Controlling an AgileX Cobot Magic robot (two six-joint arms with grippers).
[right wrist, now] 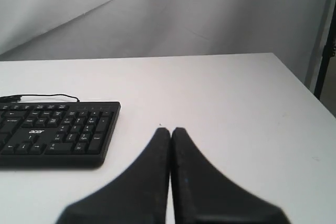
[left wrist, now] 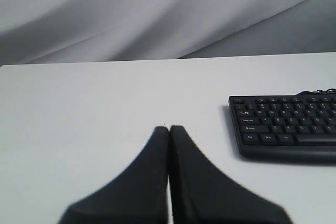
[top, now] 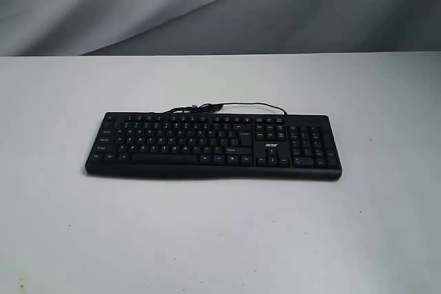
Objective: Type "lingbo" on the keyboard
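Note:
The black keyboard (top: 213, 144) lies flat in the middle of the white table, its number pad and white "acer" logo toward the right. Neither gripper shows in the exterior view. In the left wrist view my left gripper (left wrist: 169, 128) is shut with nothing in it, over bare table beside the keyboard's (left wrist: 286, 125) Ctrl and Shift end. In the right wrist view my right gripper (right wrist: 170, 129) is shut and empty too, over bare table off the number-pad end of the keyboard (right wrist: 58, 132). Both stand apart from the keys.
A thin black cable (top: 227, 107) loops from the keyboard's far edge. The white table (top: 220, 239) ends at a grey draped backdrop (top: 207, 5) behind. A dark stand (right wrist: 328, 51) rises past the table's edge in the right wrist view.

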